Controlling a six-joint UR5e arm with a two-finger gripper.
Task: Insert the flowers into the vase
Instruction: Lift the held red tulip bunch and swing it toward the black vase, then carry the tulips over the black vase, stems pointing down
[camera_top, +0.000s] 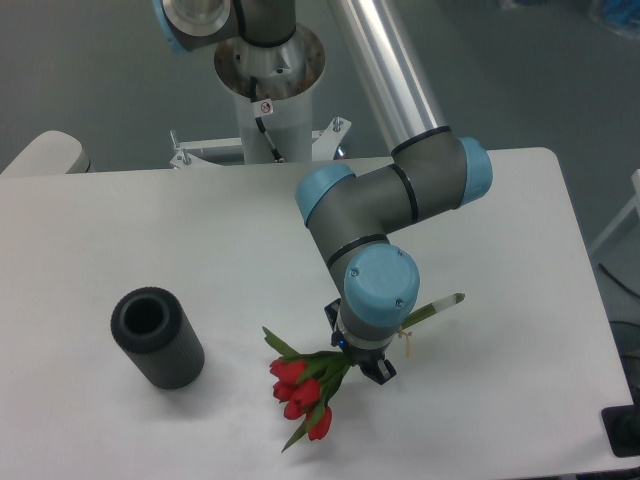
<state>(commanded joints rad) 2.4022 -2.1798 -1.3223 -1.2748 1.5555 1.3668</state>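
Note:
The flowers (303, 393), red tulip buds with green leaves, are seen against the white table (150, 230) right of centre near the front. Their pale green stems (436, 307) run up to the right and show past the arm's wrist. My gripper (362, 362) is down over the stems just behind the leaves, mostly hidden under the blue-capped wrist; only dark finger ends show beside the stems. Whether it is shut on them I cannot tell. The vase (156, 338), a dark grey thick-walled cylinder with a round hole in its top, stands at the front left, well apart from the flowers.
The robot's base column (268, 90) rises at the table's back edge. The arm's elbow (400, 195) reaches over the table's middle right. The table's right edge (585, 300) is well away from the stem tips.

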